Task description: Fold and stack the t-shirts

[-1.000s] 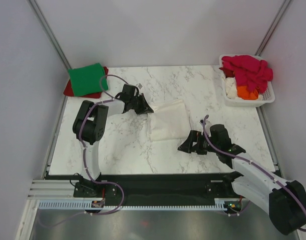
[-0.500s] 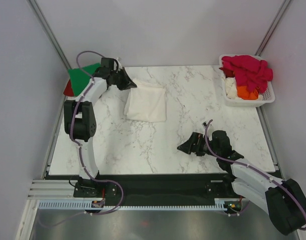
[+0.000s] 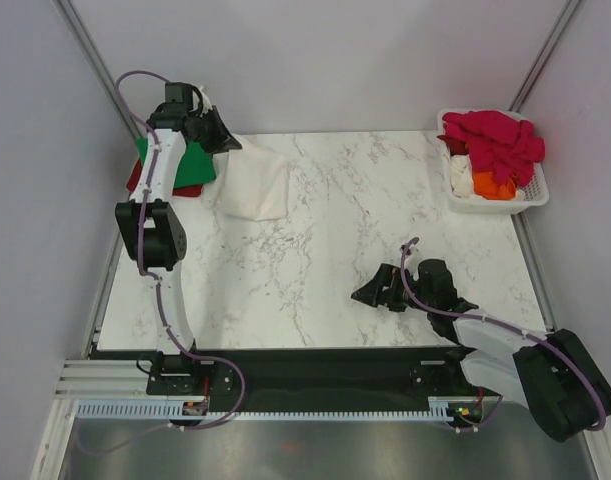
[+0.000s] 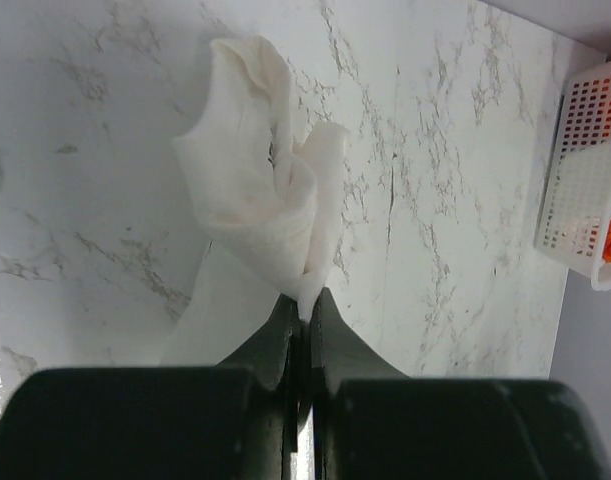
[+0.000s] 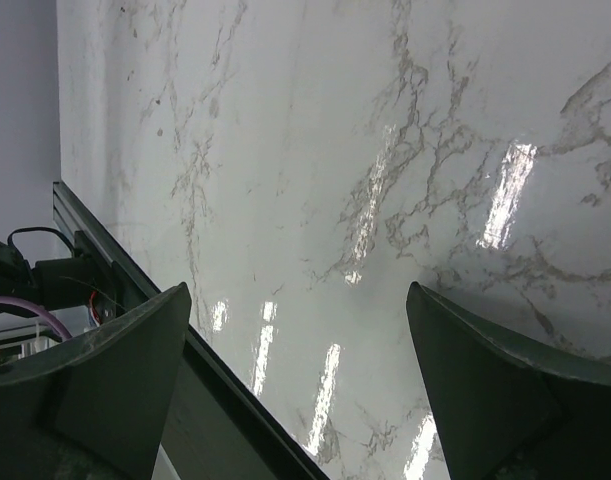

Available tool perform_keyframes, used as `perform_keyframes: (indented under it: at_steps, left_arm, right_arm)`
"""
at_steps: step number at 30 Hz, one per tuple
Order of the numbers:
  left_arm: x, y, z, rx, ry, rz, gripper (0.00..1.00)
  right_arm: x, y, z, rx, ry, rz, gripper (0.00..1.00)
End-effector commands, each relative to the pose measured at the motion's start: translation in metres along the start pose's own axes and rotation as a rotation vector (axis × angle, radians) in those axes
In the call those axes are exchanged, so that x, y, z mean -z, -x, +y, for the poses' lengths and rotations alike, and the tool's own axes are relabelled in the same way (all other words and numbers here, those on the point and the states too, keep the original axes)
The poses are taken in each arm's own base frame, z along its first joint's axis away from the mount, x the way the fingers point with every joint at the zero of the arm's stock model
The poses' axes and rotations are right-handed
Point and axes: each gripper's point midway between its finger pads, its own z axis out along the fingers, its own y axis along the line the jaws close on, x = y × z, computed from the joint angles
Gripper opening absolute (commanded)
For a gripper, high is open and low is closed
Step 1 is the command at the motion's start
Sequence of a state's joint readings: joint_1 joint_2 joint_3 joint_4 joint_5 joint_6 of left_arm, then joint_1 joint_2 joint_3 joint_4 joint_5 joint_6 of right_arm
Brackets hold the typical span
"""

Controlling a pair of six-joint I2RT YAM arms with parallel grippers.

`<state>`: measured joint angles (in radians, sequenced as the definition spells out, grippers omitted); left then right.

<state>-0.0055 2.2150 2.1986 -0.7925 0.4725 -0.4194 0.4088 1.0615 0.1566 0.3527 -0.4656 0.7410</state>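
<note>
My left gripper (image 3: 225,143) is shut on an edge of the folded white t-shirt (image 3: 253,188), which trails from it over the back left of the table; the cloth bunches just beyond the jaws in the left wrist view (image 4: 255,190). Just left of it a folded green t-shirt (image 3: 197,165) lies on a red one (image 3: 135,178), partly hidden by the left arm. My right gripper (image 3: 367,294) is open and empty, low over the front right of the table. Magenta (image 3: 493,140), orange (image 3: 495,186) and white (image 3: 462,176) shirts sit in the basket.
The white slatted basket (image 3: 537,192) stands at the back right corner; its side shows in the left wrist view (image 4: 585,190). The table's near edge and a black rail (image 5: 225,385) lie close under the right gripper.
My left gripper has dragged the white t-shirt from the table's middle to the back left, up to the green and red stack. The right gripper has sunk slightly toward the table.
</note>
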Motion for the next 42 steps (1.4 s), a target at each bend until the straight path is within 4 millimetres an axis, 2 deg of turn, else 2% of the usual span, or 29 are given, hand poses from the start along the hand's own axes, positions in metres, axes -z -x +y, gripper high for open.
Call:
perform_keyframes:
  at_steps: [1, 3, 5, 6, 7, 8, 9, 10, 11, 12, 13, 15, 19, 23, 26, 32, 37, 40, 42]
  left_arm:
    - [0.036, 0.040, 0.011, -0.019, -0.015, -0.072, 0.02]
    - [0.047, 0.057, 0.023, 0.013, -0.012, -0.110, 0.02]
    - [0.054, 0.067, 0.025, 0.045, -0.034, -0.132, 0.02]
    - [0.062, 0.080, 0.032, 0.057, -0.037, -0.164, 0.02]
    - [0.065, 0.086, 0.032, 0.074, -0.052, -0.177, 0.02]
    - [0.078, 0.102, 0.026, 0.062, -0.071, -0.226, 0.02]
    - [0.077, 0.110, 0.043, 0.094, -0.069, -0.240, 0.02]
    - [0.084, 0.121, 0.037, 0.118, -0.122, -0.268, 0.02]
    - [0.089, 0.130, 0.040, 0.134, -0.148, -0.294, 0.02]
    - [0.096, 0.140, 0.052, 0.159, -0.160, -0.323, 0.02]
    - [0.100, 0.154, 0.053, 0.170, -0.198, -0.365, 0.02]
    - [0.104, 0.166, 0.068, 0.195, -0.204, -0.406, 0.02]
    - [0.096, 0.179, 0.091, 0.218, -0.177, -0.458, 0.02]
    - [0.080, 0.174, 0.109, 0.229, -0.165, -0.439, 0.02]
    - [0.087, 0.182, 0.119, 0.217, -0.125, -0.483, 0.02]
    - [0.118, 0.212, 0.142, 0.180, -0.041, -0.629, 0.02]
    - [0.118, 0.217, 0.167, 0.167, 0.037, -0.668, 0.04]
    - [0.112, 0.214, 0.194, 0.201, 0.093, -0.675, 0.06]
    - [0.115, 0.216, 0.211, 0.219, 0.143, -0.696, 0.06]
  right_arm:
    - [-0.004, 0.007, 0.005, 0.018, 0.026, -0.020, 0.98]
    - [-0.007, 0.006, 0.003, 0.011, 0.020, -0.009, 0.98]
    - [-0.010, 0.004, 0.001, 0.003, 0.012, 0.007, 0.98]
    - [-0.011, 0.003, -0.001, -0.001, 0.009, 0.015, 0.98]
    - [-0.012, 0.003, 0.000, -0.001, 0.012, 0.025, 0.98]
    - [-0.014, 0.002, -0.001, -0.006, 0.009, 0.036, 0.98]
    - [-0.015, 0.001, -0.002, -0.007, 0.010, 0.044, 0.98]
    - [-0.017, 0.000, -0.002, -0.008, 0.011, 0.051, 0.98]
    - [-0.018, -0.001, -0.002, -0.010, 0.013, 0.061, 0.98]
    - [-0.018, -0.001, -0.002, -0.009, 0.015, 0.063, 0.98]
    - [-0.018, -0.001, -0.002, -0.011, 0.015, 0.063, 0.98]
    - [-0.019, 0.000, -0.002, -0.011, 0.014, 0.062, 0.98]
    - [-0.019, -0.001, -0.003, -0.013, 0.010, 0.068, 0.98]
    - [-0.020, -0.001, -0.003, -0.014, 0.008, 0.070, 0.98]
    - [-0.021, -0.001, -0.004, -0.020, 0.005, 0.072, 0.98]
    - [-0.022, 0.000, -0.004, -0.021, 0.004, 0.072, 0.98]
    - [-0.022, 0.000, -0.004, -0.020, 0.003, 0.071, 0.98]
    - [-0.022, -0.001, -0.004, -0.021, 0.002, 0.074, 0.98]
    - [-0.022, -0.001, -0.004, -0.021, 0.002, 0.074, 0.98]
